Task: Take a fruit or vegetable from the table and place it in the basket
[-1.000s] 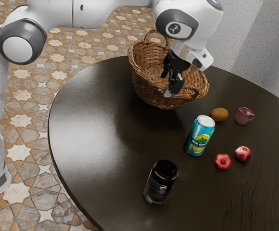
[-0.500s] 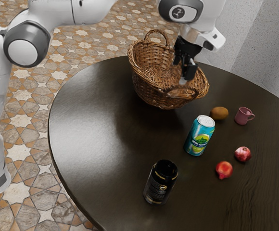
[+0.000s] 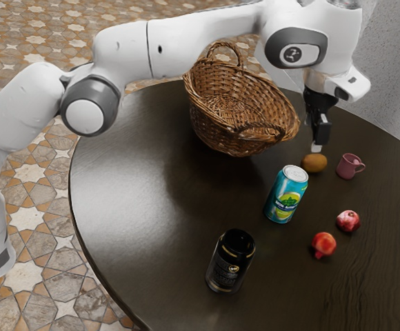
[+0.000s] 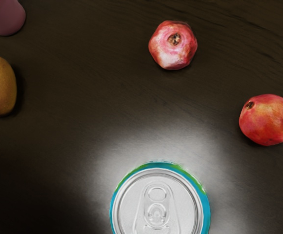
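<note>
"How many fruits?"
"Three, all on the table, outside the one basket: two pomegranates and one kiwi, near one pink mug."
"Cans?"
"Two, upright: one teal can, one black can."
"The gripper?"
"One, above the table. Open or closed, I can't tell."

A broad, open stretch of tabletop lies to the exterior view's left of the upright teal can and black can, with a passage between them. The basket's high wicker wall blocks low travel beside the brown fruit; the mug stands close on its other side. A narrow gap separates the pink pomegranate from the red pomegranate.
</note>
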Tool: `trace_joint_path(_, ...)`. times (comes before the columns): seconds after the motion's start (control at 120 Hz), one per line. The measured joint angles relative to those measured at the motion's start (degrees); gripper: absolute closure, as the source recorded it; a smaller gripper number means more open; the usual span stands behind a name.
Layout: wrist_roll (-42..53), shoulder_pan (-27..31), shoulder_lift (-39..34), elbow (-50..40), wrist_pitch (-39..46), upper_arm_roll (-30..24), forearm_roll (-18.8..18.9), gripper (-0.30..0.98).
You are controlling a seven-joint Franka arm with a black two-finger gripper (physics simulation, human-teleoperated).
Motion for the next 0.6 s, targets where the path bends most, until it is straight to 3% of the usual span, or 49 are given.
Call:
trace_joint_path(0.133, 2.59, 0.00, 2.46, 0.16, 5.05, -3.87, 0.20, 0.00)
trace_joint_path(0.317, 5.30, -0.32, 3.74, -0.65, 10.81, -8.09, 3.45, 0.00)
trace_joint_path(0.6, 8.26, -0.48, 3.69, -2.19, 5.88, -8.36, 4.15, 0.00)
